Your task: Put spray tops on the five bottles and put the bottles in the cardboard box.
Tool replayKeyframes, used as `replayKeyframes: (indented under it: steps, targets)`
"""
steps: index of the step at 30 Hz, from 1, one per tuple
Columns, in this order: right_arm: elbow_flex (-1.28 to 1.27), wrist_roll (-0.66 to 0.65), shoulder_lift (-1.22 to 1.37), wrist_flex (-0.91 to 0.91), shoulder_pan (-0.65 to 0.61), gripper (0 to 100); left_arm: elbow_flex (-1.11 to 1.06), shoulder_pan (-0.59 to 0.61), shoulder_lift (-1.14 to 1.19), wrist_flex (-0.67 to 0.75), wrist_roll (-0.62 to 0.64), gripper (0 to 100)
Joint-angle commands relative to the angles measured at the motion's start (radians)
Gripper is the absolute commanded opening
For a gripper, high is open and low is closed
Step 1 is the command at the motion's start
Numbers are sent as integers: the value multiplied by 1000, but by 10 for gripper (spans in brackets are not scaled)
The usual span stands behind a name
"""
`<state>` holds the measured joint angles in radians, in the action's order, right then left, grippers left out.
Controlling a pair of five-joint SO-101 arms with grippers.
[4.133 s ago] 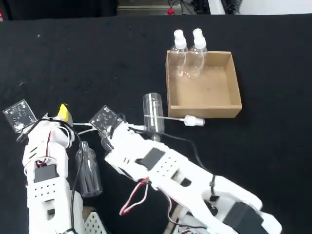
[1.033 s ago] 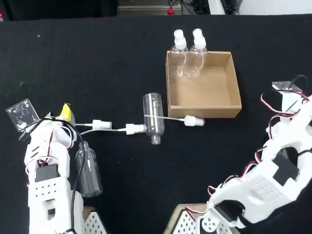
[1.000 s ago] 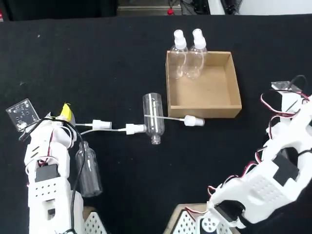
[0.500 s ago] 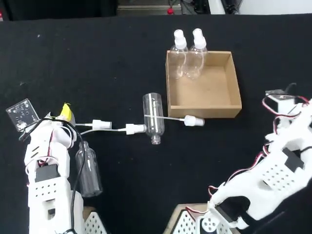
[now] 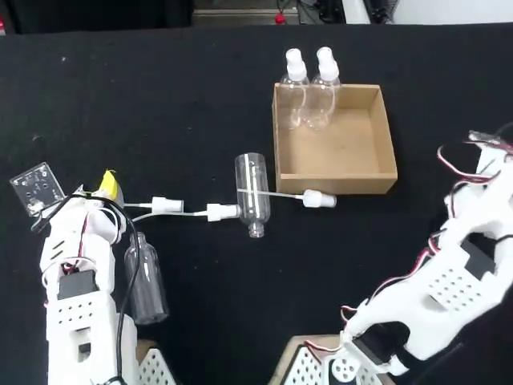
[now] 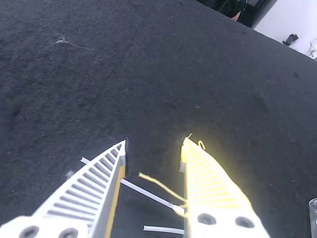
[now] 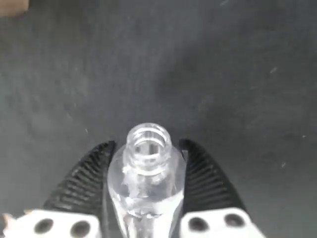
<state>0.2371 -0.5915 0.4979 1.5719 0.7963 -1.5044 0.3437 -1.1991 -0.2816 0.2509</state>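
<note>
**Bottle [image 7: 147,173] clamped bare-necked in the right gripper, two spray tops lying over by the left arm**

The right gripper [image 7: 147,145] has its black jaws pressed on the shoulders of this clear bottle. Its threaded neck is uncapped and points away from the wrist. In the high view that arm stands on the far side of the cardboard box [image 5: 337,183] from the loose parts, well apart from them.

Three tops lie on the black table [image 5: 160,96]:
- The spray top by the box [image 5: 319,198] has its dip tube running across a second bare bottle [image 5: 252,188], which lies with its neck toward the arms.
- The middle spray top [image 5: 218,212] lies between the other two.
- The outer spray top [image 5: 163,205] lies just beside the left arm.

The left gripper [image 6: 153,144] is empty, with its jaws apart and a thin dip tube [image 6: 143,191] on the cloth between them. A third bare bottle [image 5: 146,281] lies alongside that arm. Two capped bottles [image 5: 296,88] stand inside the box against its far wall.

All three tops have their long axes across the table and the middle and outer ones lie nearer the left arm. The likely next move is for that arm to pick up the outer top and carry it, tube first, to the held neck.
</note>
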Motion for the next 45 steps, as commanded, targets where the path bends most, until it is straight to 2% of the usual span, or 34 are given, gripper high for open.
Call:
replayKeyframes:
  steps: [1,3,9,16,24,29,36,41,45]
  targets:
    - [56,169,8,-23,-49,18,31,-13,-11,25,3,177]
    - [56,180,38,-6,-72,61,31,-13,-11,25,3,177]
    - [96,178,153,31,-106,270,31,-13,-11,25,3,177]
    - [278,187,163,189,-98,266,33,-13,-11,25,3,177]
    - [277,235,162,195,-51,266,35,-13,-11,25,3,177]
    - [145,226,85,193,-60,266,38,-15,-11,28,5,177]
    - [-58,224,-102,189,-98,266,-27,-13,-11,158,3,177]
    - [-189,189,-194,183,-95,266,-30,-12,-11,161,3,177]
    - [-251,186,-216,84,-94,264,-30,-12,-11,161,3,177]
